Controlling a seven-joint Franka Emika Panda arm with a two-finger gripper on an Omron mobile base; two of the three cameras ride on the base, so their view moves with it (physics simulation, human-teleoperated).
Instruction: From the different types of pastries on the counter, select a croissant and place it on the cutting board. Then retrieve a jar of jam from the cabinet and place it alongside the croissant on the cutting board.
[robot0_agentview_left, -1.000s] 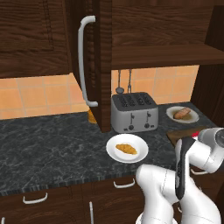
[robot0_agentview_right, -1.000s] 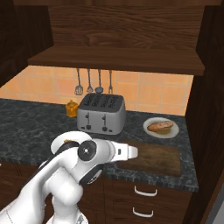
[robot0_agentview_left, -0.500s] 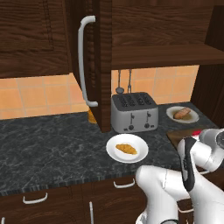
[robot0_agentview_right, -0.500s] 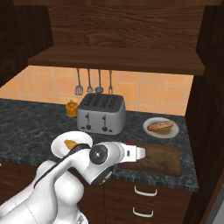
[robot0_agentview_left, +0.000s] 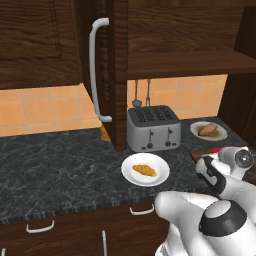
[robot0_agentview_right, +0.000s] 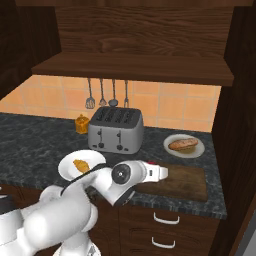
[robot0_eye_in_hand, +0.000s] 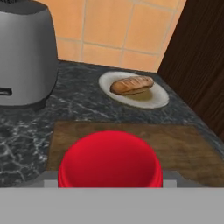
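Observation:
The croissant (robot0_agentview_left: 144, 170) (robot0_agentview_right: 80, 165) lies on a white plate (robot0_agentview_left: 161, 166) on the black counter (robot0_agentview_left: 50, 160), left of my arm. My gripper (robot0_agentview_right: 163, 173) hangs over the left end of the dark cutting board (robot0_agentview_right: 187, 182) (robot0_eye_in_hand: 183, 142), shut on the jar of jam (robot0_eye_in_hand: 110, 159). Its red lid shows big and close in the hand view and as a red speck (robot0_agentview_right: 151, 163) (robot0_agentview_left: 215, 149) in the base views. The cabinet door (robot0_agentview_left: 118, 75) with its white bar handle (robot0_agentview_left: 93, 70) stands open.
A longer brownish pastry (robot0_eye_in_hand: 131, 85) (robot0_agentview_right: 183, 145) rests on its own white plate behind the board. A grey toaster (robot0_agentview_left: 152, 127) (robot0_agentview_right: 115, 129) stands at the back, with utensils hanging above it. A dark wooden wall (robot0_eye_in_hand: 197, 57) closes the right side.
My hand has crept a little to the right with the jar, further over the cutting board's left end. Croissant and plates have stayed put.

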